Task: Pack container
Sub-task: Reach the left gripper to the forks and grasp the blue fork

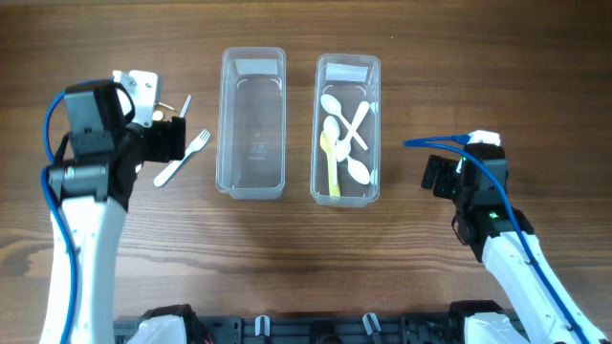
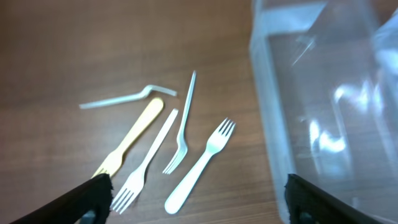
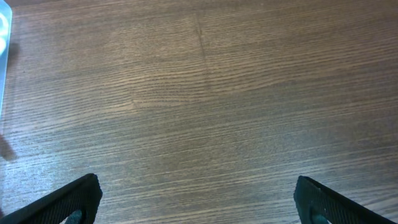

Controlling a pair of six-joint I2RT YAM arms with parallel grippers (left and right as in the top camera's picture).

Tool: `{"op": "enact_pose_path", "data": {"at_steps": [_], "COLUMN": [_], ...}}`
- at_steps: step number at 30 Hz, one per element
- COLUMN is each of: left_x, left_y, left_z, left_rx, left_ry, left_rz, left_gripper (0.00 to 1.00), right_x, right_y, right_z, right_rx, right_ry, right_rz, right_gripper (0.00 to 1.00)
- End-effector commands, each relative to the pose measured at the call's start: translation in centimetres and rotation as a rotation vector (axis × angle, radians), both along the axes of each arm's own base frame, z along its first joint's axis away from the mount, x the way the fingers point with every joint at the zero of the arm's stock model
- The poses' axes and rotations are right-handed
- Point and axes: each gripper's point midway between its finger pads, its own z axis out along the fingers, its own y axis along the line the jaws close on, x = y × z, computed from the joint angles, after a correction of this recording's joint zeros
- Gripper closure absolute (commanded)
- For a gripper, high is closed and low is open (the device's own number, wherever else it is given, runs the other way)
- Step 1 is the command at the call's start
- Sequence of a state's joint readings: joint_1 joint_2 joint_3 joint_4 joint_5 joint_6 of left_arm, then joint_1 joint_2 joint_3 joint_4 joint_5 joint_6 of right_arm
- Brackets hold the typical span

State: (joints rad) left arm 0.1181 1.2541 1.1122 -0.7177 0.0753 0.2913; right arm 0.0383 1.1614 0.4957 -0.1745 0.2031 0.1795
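Two clear plastic containers stand side by side. The left container [image 1: 252, 124] is empty; its wall shows in the left wrist view [image 2: 323, 106]. The right container [image 1: 346, 129] holds white spoons [image 1: 346, 134] and a yellow-green one [image 1: 332, 162]. Several plastic forks lie left of the empty container: three white forks and a yellow fork [image 2: 127, 140]. My left gripper [image 1: 180, 139] [image 2: 198, 186] is open above the forks and holds nothing. My right gripper [image 1: 432, 175] [image 3: 198, 183] is open and empty over bare wood, right of the spoon container.
A bent white utensil [image 2: 127, 98] lies beyond the forks. The white fork also shows in the overhead view [image 1: 182, 158], close to the empty container's left wall. The spoon container's edge [image 3: 3, 37] shows at the far left of the right wrist view.
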Motion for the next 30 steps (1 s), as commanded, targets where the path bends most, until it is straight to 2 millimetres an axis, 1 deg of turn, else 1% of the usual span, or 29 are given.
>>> {"op": "enact_pose_path", "data": {"at_steps": [1,2,3,4,6,7,9,12,16,17,20,22,23,26,28,30], "left_x": [1.2,1.4,1.7,1.9,2.3,2.5,2.9,3.1,3.2,3.2,3.3,3.1,2.9,2.5,2.5,2.5], "left_y": [0.7,0.7,0.8,0.8,0.8,0.9,0.9,0.7,0.4,0.3,0.3,-0.2,-0.8,-1.1,-1.2,-1.2], "left_z": [-4.4,-5.5,-7.4,-8.8,-11.6,-13.0,-14.5,-15.6,-15.7,-15.7,-16.2,-16.9,-17.3,-18.4,-18.5,-18.6], "left_rx": [0.019,0.02,0.018,0.013,0.002,-0.002,-0.006,0.01,0.044,0.041,0.039,0.011,-0.012,-0.025,-0.016,-0.007], "left_ry": [0.13,0.163,0.211,0.245,0.309,0.336,0.355,0.37,0.362,0.36,0.366,0.382,0.39,0.422,0.42,0.42], "left_rz": [-0.046,-0.053,-0.061,-0.065,-0.066,-0.067,-0.068,-0.132,-0.225,-0.226,-0.226,-0.247,-0.288,-0.311,-0.336,-0.353], "left_gripper": [0.2,0.24,0.27,0.33,0.37,0.42,0.42,0.39,0.39,0.39,0.42,0.42,0.43,0.43,0.45,0.44], "right_x": [0.1,0.1,0.1,0.1,0.1,0.1,0.1,0.1,0.1,0.1,0.1,0.1,0.1,0.1,0.1,0.1], "right_y": [0.0,0.0,0.0,0.0,0.0,0.0,0.0,0.0,0.0,0.0,0.0,0.0,0.0,0.0,0.0,0.0], "right_z": [0.1,0.1,0.1,0.1,0.1,0.1,0.1,0.1,0.1,0.1,0.1,0.1,0.1,0.1,0.1,0.1], "right_rx": [0.004,0.005,0.004,0.004,0.005,0.004,0.005,0.004,0.004,0.005,0.004,0.004,0.004,0.004,0.005,0.004], "right_ry": [-0.006,-0.006,-0.006,-0.006,-0.006,-0.006,-0.006,-0.006,-0.006,-0.006,-0.006,-0.006,-0.006,-0.006,-0.006,-0.006], "right_rz": [-0.012,-0.012,-0.012,-0.012,-0.012,-0.012,-0.012,-0.012,-0.012,-0.012,-0.012,-0.012,-0.012,-0.012,-0.012,-0.012], "right_gripper": [0.0,0.0,0.0,0.0,0.0,0.0,0.0,0.0,0.0,0.0,0.0,0.0,0.0,0.0,0.0,0.0]}}
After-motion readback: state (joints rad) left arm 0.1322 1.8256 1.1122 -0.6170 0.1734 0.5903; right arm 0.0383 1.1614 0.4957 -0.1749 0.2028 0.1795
